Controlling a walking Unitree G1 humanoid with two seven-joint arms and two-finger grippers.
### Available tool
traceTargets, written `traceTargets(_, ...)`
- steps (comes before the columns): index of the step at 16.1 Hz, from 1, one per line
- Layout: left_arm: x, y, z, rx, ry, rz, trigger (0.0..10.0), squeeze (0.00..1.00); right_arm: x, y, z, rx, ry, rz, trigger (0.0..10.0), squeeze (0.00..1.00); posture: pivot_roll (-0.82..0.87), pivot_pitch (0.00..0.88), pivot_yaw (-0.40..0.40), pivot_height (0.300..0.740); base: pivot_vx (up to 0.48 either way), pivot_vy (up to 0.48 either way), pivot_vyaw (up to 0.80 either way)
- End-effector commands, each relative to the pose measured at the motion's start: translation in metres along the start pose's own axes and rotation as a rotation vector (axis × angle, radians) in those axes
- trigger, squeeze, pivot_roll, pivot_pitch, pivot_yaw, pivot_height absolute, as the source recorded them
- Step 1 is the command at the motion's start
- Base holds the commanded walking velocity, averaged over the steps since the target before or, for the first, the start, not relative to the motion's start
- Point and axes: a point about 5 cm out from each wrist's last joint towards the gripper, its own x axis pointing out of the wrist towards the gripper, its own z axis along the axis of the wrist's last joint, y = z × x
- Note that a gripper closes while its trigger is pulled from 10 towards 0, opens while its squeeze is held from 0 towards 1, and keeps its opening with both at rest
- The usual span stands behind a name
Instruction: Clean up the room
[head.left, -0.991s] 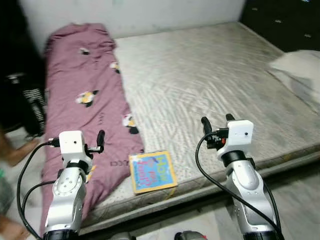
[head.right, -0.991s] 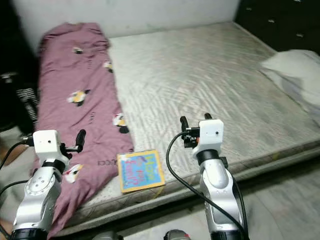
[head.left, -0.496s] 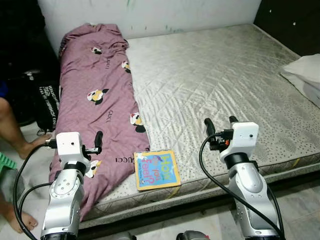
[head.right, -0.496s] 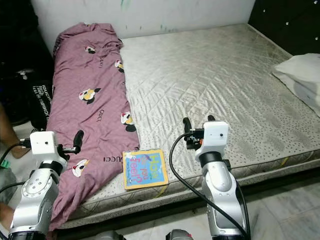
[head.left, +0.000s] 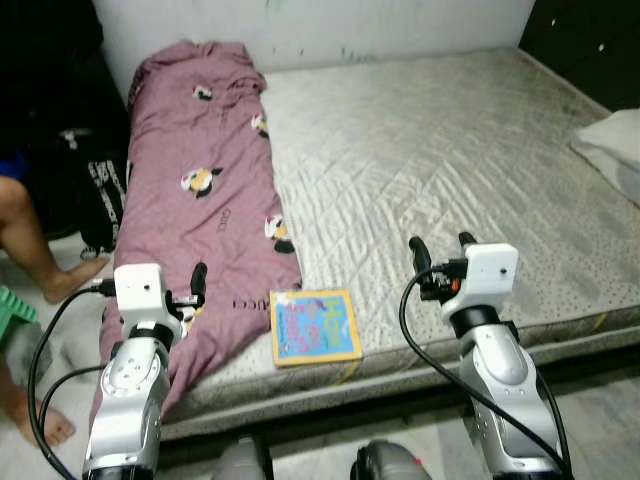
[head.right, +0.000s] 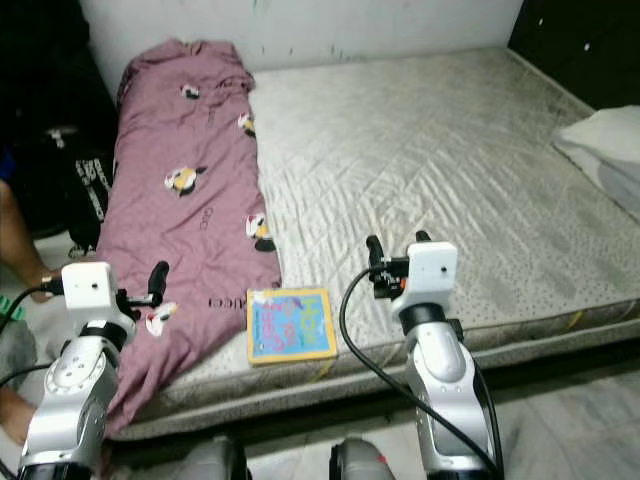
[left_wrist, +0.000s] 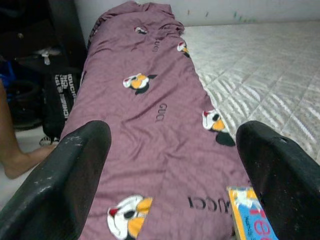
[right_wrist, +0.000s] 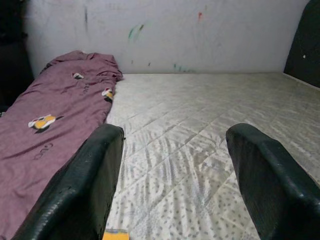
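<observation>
You are at the very start of tidying, by the look of it: nothing is held and nothing has been moved off the bed yet.

Nearest you, both arms are raised in front of the body. Your left gripper (left_wrist: 170, 165) has its fingers spread wide with nothing between them, hovering over the lower end of the blanket at about 10 o'clock. Your right gripper (right_wrist: 172, 170) is likewise spread and empty, above the front part of the mattress at about 1 o'clock.

Just beyond and between the two arms, at 12 o'clock, one picture book (head.left: 315, 326) lies flat near the front edge of the mattress (head.left: 440, 150), its left side touching or just overlapping the hem of the blanket. It looks like the likeliest first thing to lift.

From 10 to 11 o'clock, one maroon blanket (head.left: 205, 180) with cartoon prints runs in a long rumpled strip from the front corner to the far wall, its lower end spilling over the bed's edge.

At 2 o'clock, on the far right edge of the bed, one white pillow (head.left: 612, 140) is partly in view.

Off the bed at 9 o'clock, a person's bare leg (head.left: 35, 235) stands on the floor, and beyond it one dark bag (head.left: 100, 200) with white lettering leans by the bed.

So the count is: one book, one blanket, one pillow, one bag; all left to deal with.
</observation>
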Motion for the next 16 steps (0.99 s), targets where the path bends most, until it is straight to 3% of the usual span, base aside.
traceTargets(1, 0.001, 0.001, 0.003, 0.006, -0.006, 0.005, 10.0, 0.00, 0.000, 0.000, 0.001, -0.003, -0.001, 0.008, 10.0, 0.00, -0.07, 0.037, 0.044, 0.629, 0.000, 0.000, 0.00)
traceTargets(6, 0.002, 0.012, 0.007, 0.017, -0.028, 0.035, 10.0, 0.00, 0.002, 0.000, 0.002, -0.016, 0.003, 0.025, 10.0, 0.00, -0.07, 0.040, 0.033, 0.617, 0.000, 0.000, 0.00)
traceTargets(11, 0.003, 0.010, 0.010, 0.016, -0.052, 0.017, 10.0, 0.00, 0.005, 0.000, 0.003, -0.028, -0.002, 0.037, 10.0, 0.00, -0.08, 0.051, 0.030, 0.617, 0.000, 0.000, 0.00)
traceTargets(16, 0.003, 0.007, 0.012, 0.007, -0.072, 0.003, 10.0, 0.00, 0.006, -0.001, 0.003, -0.036, -0.003, 0.039, 10.0, 0.00, -0.08, 0.051, 0.028, 0.617, 0.249, 0.000, 0.00)
